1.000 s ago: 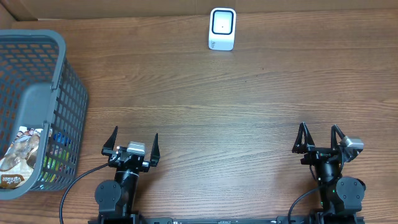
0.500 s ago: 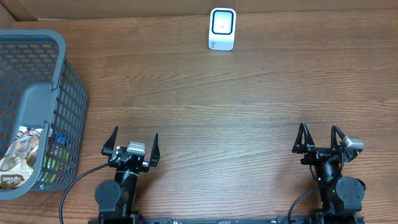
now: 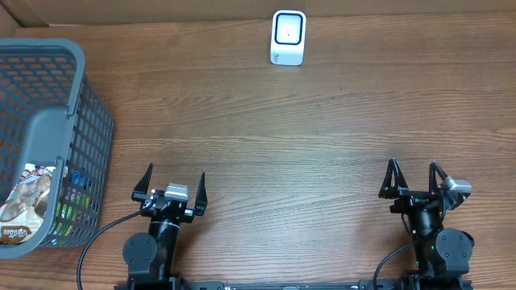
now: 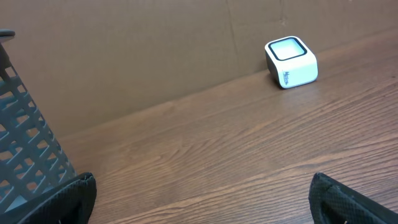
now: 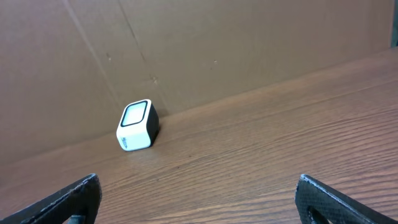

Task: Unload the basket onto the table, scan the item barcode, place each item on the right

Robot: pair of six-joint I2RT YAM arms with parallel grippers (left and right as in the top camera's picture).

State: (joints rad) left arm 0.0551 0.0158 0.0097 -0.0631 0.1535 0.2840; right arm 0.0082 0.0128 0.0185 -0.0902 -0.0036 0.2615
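Note:
A small white barcode scanner (image 3: 288, 37) with a dark window stands at the far edge of the wooden table, also seen in the left wrist view (image 4: 291, 63) and the right wrist view (image 5: 137, 126). Packaged items (image 3: 28, 201) lie inside the grey mesh basket (image 3: 56, 121) at the left; no barcode shows. My left gripper (image 3: 170, 182) rests open near the front edge, right of the basket, with bare wood between its fingers (image 4: 68, 199). My right gripper (image 3: 414, 176) sits open at the front right, nothing between its fingertips (image 5: 323, 196).
A brown cardboard wall (image 4: 155, 43) runs along the table's far edge behind the scanner. The basket's grey side (image 4: 25, 149) rises at the left of the left wrist view.

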